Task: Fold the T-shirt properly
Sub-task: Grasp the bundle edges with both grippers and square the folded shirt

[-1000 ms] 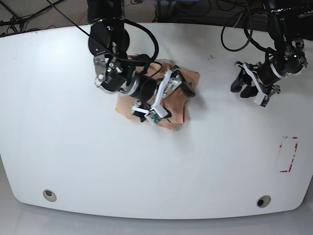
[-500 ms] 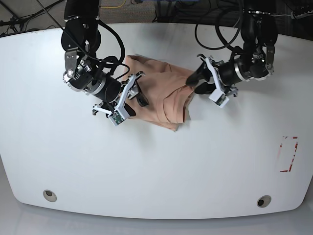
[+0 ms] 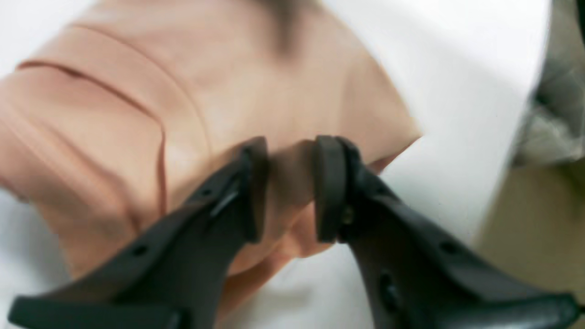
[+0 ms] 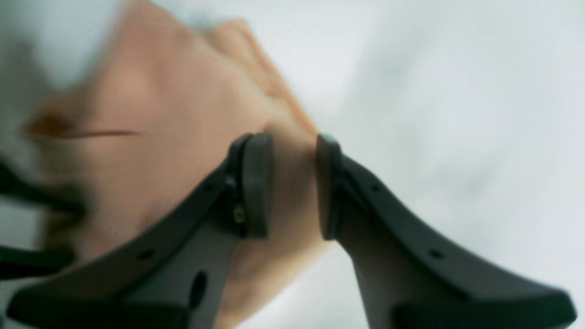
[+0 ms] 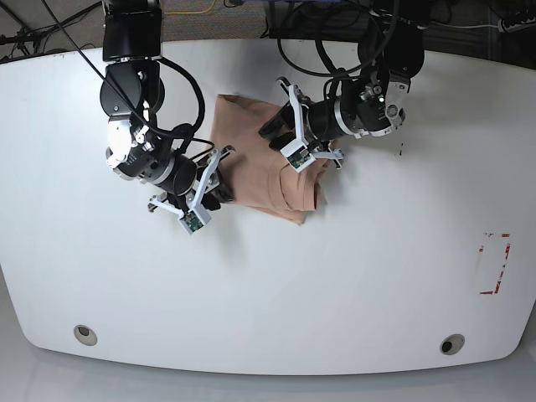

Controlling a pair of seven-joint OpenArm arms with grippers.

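Observation:
The peach T-shirt (image 5: 254, 149) lies partly folded at the upper middle of the white table (image 5: 368, 276). My left gripper (image 5: 286, 139) sits over the shirt's upper right part. In the left wrist view its fingers stand narrowly apart around a raised fold of the T-shirt (image 3: 183, 91), so the left gripper (image 3: 290, 187) is shut on cloth near a corner. My right gripper (image 5: 216, 182) is at the shirt's lower left edge. In the blurred right wrist view the right gripper (image 4: 295, 185) pinches the edge of the T-shirt (image 4: 160, 105). No print shows.
A red-outlined rectangle (image 5: 494, 264) is marked on the table at the right. Two round holes (image 5: 84, 333) (image 5: 452, 343) sit near the front edge. Cables hang behind the table's back edge.
My left gripper has swung left from the shirt's right edge to over its upper middle, and the top right corner has come inward. The right gripper shifted slightly down and left.

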